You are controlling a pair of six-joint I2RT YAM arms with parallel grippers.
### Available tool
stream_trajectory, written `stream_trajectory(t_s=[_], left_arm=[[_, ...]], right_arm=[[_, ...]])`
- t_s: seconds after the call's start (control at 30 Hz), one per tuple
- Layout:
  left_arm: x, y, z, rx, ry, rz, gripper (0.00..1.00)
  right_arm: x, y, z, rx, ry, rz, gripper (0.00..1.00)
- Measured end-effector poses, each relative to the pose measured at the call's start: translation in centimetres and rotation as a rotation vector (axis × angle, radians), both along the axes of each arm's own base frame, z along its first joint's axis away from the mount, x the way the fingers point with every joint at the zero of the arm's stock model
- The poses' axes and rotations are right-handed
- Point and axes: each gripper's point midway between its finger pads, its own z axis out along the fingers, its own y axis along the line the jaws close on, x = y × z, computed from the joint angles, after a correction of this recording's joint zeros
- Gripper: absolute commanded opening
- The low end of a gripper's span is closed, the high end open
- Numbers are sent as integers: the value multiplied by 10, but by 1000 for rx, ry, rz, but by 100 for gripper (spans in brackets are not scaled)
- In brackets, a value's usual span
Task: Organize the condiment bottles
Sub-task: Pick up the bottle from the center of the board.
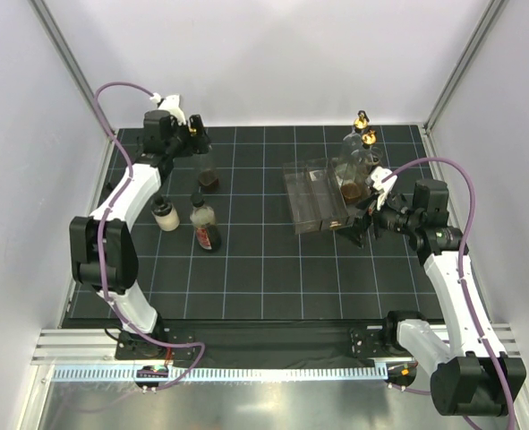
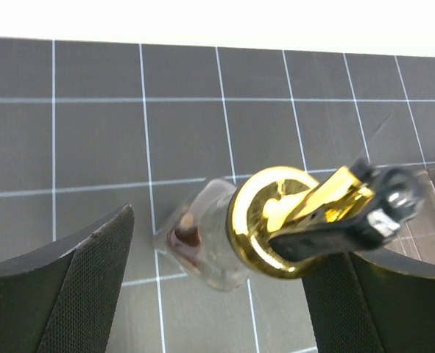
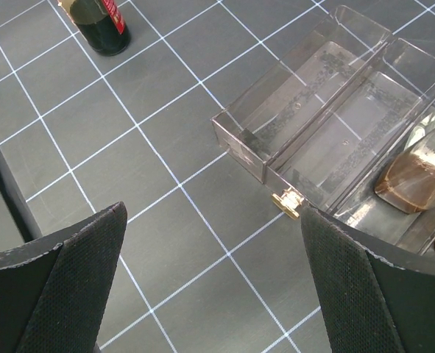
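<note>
A tall clear bottle with a gold pourer top stands at the far left of the mat, a little dark liquid in its base. My left gripper hangs over it, open, its jaws either side of the gold top. The left finger is still apart from the glass. Two more gold-topped bottles stand in the clear rack; one brown-based bottle shows there. My right gripper is open and empty over bare mat just in front of the rack.
A dark bottle with a red label and a pale bottle stand at the mat's left centre. A small gold piece lies at the rack's near corner. White walls close in the mat.
</note>
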Motion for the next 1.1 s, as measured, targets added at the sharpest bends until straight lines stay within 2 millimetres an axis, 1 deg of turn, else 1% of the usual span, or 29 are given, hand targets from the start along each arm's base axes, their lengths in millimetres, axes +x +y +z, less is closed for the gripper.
stream_trajectory(t_s=[0.1,0.2,0.3,0.33,0.4,0.43,0.5,0.53,0.63,0.83,1.03,1.1], left_arm=[[6,-1,5,5,-30,-9,81],[14,-2,12,4,-59,-11,76],[21,-4,17,3,-80,-16,67],[22,-4,18,3,-85,-19,59],[23,-6,20,6,-94,-30,50],[24,-6,21,8,-99,-33,41],[24,-7,23,10,-108,-43,30],[25,-6,24,26,-119,-47,19],[25,-7,25,27,-122,-60,0],[23,-14,26,11,-126,-93,0],[17,-31,29,-49,-115,-147,0],[13,-38,34,-72,-116,-166,0]], right_arm=[[0,0,-1,0,5,2,100],[0,0,-3,0,14,3,100],[0,0,-4,1,21,4,100],[0,0,-5,1,21,4,100],[0,0,-5,1,23,5,100],[0,0,-5,1,23,5,100],[0,0,-5,1,24,5,100],[-1,0,-5,0,24,5,100],[-1,0,-5,-1,24,6,100],[-1,0,-5,-3,22,7,100],[-1,0,-6,-7,16,11,100],[0,0,-6,-10,13,12,100]])
